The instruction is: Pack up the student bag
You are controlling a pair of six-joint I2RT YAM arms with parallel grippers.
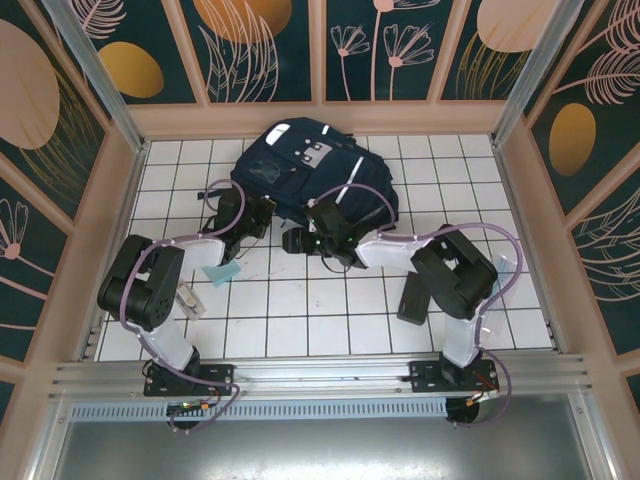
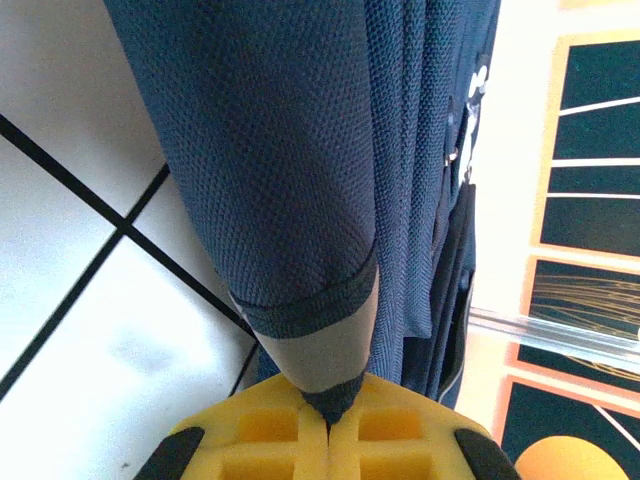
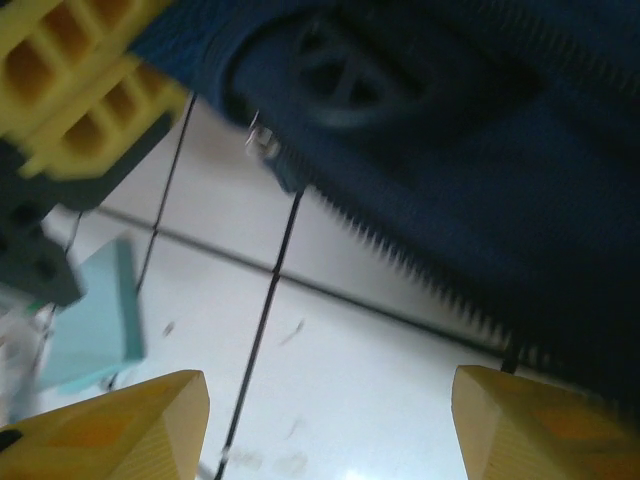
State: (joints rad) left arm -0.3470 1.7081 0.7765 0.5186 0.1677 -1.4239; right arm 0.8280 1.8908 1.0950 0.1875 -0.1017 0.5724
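1. I am looking down on the student bag [image 1: 300,165], lying at the far middle of the tiled table [image 1: 300,330], close to the back wall, front pocket facing up.
2. My left gripper [image 2: 328,405] is pressed together, pinching a dark-trimmed fabric tab [image 2: 320,325] at the bag's near left edge; the blue mesh fabric is hanging straight from the pinch.
3. My right gripper [image 3: 330,400] is spread wide with nothing between the fingers, hovering just over the tiles under the bag's near edge, close to the zipper [image 3: 420,265].
4. A teal flat item [image 1: 222,272] is lying on the tiles beside my left arm, apart from the bag, so it is not packed.
5. Progress, my judgement: early. One hand is holding the bag and the other is lining up on the zipper side; I am not seeing an opened mouth on the bag.
6. I cannot tell whether anything is already inside.
7. Left to do, as I am judging it: get the bag open, put the loose item in, then close it.
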